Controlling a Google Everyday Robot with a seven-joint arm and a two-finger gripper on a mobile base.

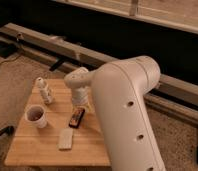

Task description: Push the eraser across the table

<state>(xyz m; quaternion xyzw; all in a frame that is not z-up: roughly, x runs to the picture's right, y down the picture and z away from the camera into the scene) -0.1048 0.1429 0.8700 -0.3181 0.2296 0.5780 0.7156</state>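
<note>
Camera view: hand [78,101] hangs at the far end of the eraser [76,118], right of desk [34,148] centre, grip state can't tell; an off-centre push would likely spin it into the pale block [66,139].

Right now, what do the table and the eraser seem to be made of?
The table: light wood, matte, with plank strips showing. The eraser: dark block with red-orange marks, perhaps rubber; the look leaves it open. The gripper hangs at the eraser's far end.
</note>
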